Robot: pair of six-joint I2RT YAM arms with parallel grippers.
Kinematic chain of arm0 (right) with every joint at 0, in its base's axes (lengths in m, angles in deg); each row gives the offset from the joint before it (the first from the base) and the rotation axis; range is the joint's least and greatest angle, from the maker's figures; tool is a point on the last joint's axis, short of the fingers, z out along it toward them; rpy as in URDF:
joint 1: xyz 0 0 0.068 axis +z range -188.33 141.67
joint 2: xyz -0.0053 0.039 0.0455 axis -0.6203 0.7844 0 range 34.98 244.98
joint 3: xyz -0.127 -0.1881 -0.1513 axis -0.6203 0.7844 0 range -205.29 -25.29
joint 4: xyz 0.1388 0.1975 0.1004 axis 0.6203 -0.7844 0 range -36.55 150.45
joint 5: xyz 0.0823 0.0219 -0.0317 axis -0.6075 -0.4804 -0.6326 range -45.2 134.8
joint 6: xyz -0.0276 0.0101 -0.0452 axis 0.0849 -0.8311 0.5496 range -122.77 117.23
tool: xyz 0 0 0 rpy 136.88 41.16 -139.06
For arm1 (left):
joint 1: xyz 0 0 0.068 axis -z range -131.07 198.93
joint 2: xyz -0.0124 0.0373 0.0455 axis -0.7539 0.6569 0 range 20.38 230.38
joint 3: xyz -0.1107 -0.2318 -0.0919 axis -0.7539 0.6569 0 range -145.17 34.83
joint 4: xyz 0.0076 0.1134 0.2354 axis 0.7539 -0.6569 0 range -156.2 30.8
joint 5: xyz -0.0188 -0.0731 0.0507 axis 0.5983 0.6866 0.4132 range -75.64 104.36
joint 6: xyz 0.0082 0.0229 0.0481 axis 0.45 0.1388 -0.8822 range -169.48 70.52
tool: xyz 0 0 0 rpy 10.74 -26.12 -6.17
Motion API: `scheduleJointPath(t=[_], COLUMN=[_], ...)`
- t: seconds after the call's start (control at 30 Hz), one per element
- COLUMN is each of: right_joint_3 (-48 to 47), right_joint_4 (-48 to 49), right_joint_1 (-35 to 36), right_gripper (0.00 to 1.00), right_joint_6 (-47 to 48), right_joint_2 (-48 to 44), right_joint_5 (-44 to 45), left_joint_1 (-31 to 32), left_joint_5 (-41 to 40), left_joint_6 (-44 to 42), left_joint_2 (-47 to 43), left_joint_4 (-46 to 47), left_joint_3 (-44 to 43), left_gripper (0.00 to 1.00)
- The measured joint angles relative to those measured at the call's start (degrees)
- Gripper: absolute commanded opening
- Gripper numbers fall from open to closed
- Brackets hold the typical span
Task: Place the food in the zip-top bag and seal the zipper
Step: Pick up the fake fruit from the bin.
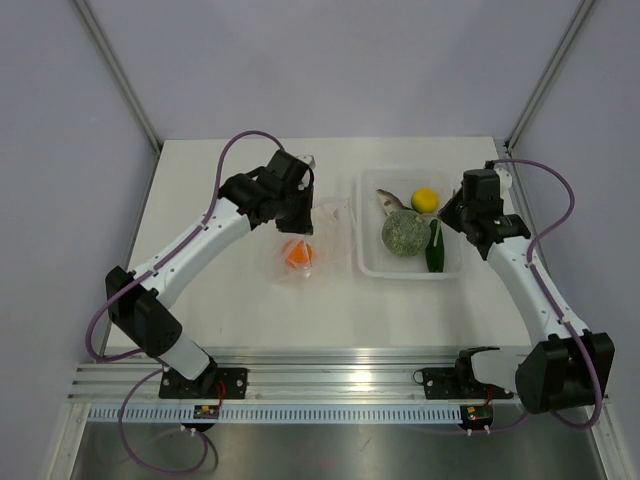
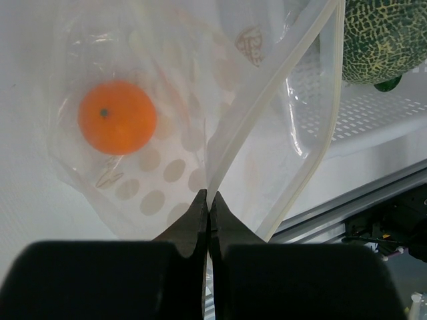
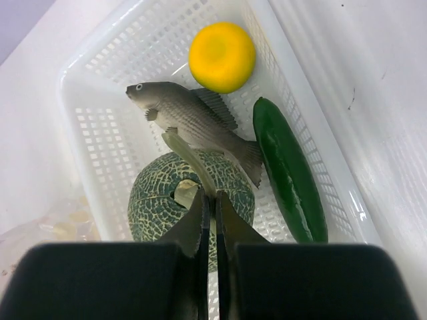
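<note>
The zip-top bag [image 1: 328,232] lies left of the white tray [image 1: 410,272], with the small orange ball [image 1: 297,253] inside it; the ball also shows in the left wrist view [image 2: 117,117]. My left gripper [image 2: 208,195] is shut on the bag's mouth edge at the whitish zipper [image 2: 267,87], holding the mouth open. In the tray [image 3: 87,133] lie the speckled green ball [image 3: 157,200], the fish [image 3: 187,117], the yellow lemon piece [image 3: 222,57] and the cucumber [image 3: 288,170]. My right gripper [image 3: 214,195] is shut on a pale green stick.
A metal rail [image 1: 320,380] runs along the table's near edge and also shows in the left wrist view [image 2: 347,207]. Grey walls close in the back and both sides. The tray's long side lies right beside the bag's mouth.
</note>
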Motion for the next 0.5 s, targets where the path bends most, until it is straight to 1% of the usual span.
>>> scheduleJointPath(t=[0.13,0.5], right_joint_3=[-0.79,-1.79], right_joint_4=[-2.43,-8.17], right_joint_1=[0.0,0.0], right_gripper=[0.0,0.0], right_joint_6=[0.79,2.27], right_joint_2=[-3.32,-7.8], right_joint_5=[-0.37,-0.24], left_joint_1=[0.0,0.0], left_joint_5=[0.15,0.83], left_joint_6=[0.02,0.85], left_joint_2=[0.24,0.44], left_joint_4=[0.0,0.83], left_joint_3=[-0.02,0.0], left_gripper=[0.0,0.0])
